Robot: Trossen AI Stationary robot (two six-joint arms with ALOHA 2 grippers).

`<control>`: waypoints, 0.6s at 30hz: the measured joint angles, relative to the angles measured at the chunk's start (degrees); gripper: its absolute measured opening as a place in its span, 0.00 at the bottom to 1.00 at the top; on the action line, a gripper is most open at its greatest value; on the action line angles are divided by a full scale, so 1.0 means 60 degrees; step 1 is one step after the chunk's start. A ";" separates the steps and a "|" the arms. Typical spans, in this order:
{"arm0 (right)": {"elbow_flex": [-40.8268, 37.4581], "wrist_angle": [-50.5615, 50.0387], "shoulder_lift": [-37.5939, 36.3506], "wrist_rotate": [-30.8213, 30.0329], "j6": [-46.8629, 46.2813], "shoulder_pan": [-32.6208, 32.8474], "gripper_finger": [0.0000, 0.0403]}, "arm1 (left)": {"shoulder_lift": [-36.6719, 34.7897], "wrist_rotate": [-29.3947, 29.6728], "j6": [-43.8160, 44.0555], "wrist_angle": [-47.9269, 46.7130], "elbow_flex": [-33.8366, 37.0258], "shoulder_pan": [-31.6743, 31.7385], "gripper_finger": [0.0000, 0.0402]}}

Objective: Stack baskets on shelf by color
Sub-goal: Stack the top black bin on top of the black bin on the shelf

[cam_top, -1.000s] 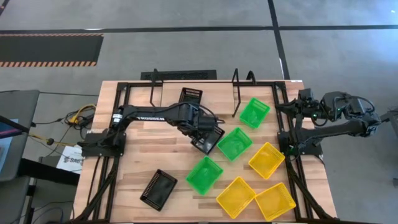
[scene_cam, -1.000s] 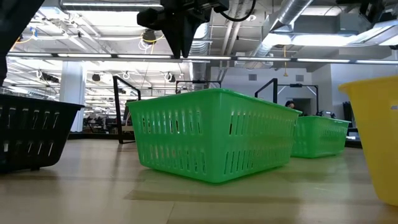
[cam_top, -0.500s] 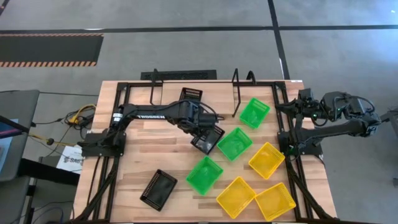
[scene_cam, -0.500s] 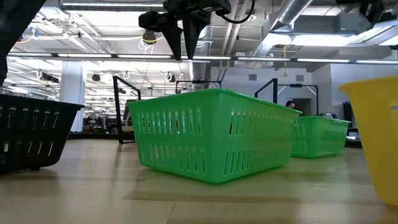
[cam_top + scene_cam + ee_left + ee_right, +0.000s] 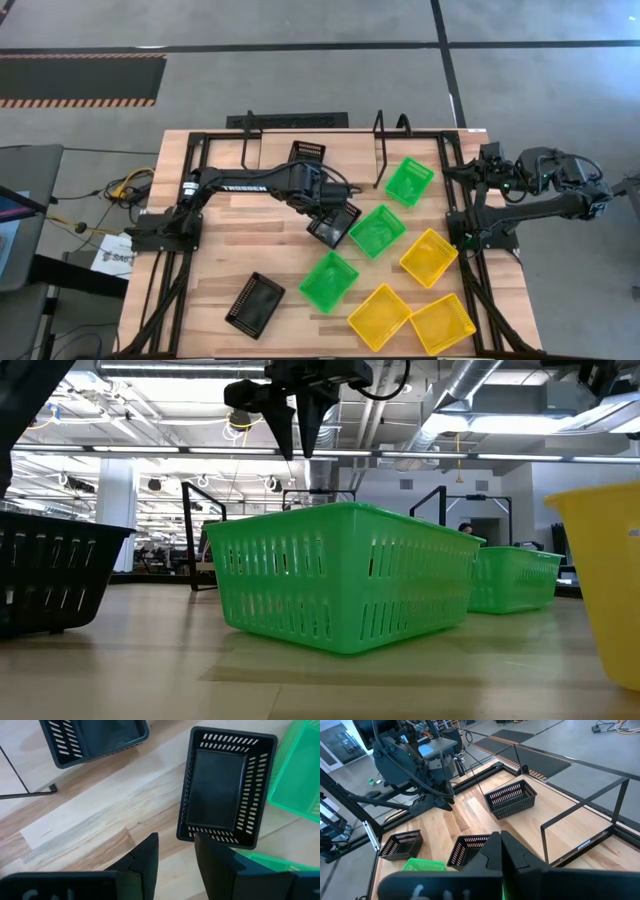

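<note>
My left gripper (image 5: 176,851) hangs with fingers (image 5: 147,851) parted, gripping nothing; the black basket (image 5: 222,787) lies on the worktop (image 5: 100,815) just beyond their tips. Right fingers (image 5: 502,851) are clenched, empty.

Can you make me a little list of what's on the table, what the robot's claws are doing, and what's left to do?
black baskets: three; one on the shelf, one mid-table, one near the front left
green baskets: three, all on the table
yellow baskets: three, front right
shelf: at the back, holds one black basket
left claw: open, above the near edge of the mid-table black basket, not touching
right claw: shut, waiting at the right side
still to do: eight baskets not on the shelf
</note>
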State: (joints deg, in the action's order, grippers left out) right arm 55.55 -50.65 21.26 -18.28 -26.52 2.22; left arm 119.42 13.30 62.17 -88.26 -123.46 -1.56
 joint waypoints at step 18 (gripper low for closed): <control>0.0000 -0.0049 0.0000 0.0002 0.0014 0.0000 0.02 | 0.0874 -0.0822 -0.0517 0.0295 0.0008 0.0157 0.29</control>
State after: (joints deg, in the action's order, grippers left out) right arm 55.55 -50.95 21.26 -18.27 -26.44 2.22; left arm 124.66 8.36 59.07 -86.49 -123.41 -0.62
